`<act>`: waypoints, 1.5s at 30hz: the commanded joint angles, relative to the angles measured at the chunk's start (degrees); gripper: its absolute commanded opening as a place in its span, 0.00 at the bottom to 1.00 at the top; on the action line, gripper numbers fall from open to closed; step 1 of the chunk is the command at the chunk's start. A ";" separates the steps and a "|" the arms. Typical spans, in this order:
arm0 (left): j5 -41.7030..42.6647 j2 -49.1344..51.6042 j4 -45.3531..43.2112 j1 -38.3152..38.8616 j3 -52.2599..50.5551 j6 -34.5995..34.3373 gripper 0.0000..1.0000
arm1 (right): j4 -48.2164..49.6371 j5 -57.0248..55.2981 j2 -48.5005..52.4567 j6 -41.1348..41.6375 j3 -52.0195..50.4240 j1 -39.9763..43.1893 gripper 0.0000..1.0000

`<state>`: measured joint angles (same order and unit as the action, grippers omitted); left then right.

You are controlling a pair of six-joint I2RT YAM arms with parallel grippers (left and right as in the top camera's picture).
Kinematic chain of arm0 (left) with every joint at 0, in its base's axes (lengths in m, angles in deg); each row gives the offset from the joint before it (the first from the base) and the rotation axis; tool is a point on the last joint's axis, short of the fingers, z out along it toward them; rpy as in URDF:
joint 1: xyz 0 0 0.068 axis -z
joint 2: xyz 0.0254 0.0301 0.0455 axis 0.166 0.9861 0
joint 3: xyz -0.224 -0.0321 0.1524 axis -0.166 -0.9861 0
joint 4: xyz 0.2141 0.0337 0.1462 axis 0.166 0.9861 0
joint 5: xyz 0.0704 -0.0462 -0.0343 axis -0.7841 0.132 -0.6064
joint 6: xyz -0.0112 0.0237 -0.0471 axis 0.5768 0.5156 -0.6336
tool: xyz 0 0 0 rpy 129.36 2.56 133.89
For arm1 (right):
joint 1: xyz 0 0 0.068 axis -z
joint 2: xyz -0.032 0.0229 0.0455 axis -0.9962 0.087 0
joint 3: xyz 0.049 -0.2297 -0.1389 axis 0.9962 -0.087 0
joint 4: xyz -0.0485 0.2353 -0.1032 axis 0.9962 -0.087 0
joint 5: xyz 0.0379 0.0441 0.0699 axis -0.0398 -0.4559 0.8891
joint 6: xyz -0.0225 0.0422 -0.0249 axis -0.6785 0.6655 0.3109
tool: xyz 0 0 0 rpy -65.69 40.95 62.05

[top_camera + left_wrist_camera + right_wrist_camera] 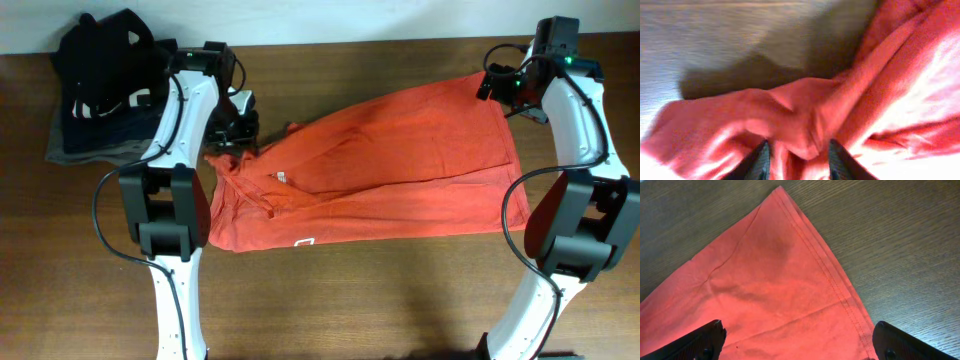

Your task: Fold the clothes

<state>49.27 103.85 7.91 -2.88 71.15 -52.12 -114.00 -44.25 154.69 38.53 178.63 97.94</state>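
Tabletop (pixel 400 290): dark garments (pixel 100 70) beside left gripper (pixel 799 146), narrowly parted around an orange T-shirt (pixel 400 150) fold, grip unclear. Right gripper (pixel 797 330) gapes over its corner.

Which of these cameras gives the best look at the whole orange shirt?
The overhead view: the orange shirt shows there whole, partly folded over. The left wrist view shows only a bunched fold of it; the right wrist view shows only one hemmed corner.
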 commanded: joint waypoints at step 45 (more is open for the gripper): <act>4.24 5.70 -0.02 0.04 4.98 -7.65 0.41 | -1.36 -0.63 0.20 -0.59 0.87 0.04 0.99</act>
<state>49.16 108.76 7.76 -2.97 75.65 -60.31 -115.13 -44.36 154.69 38.53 178.63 97.94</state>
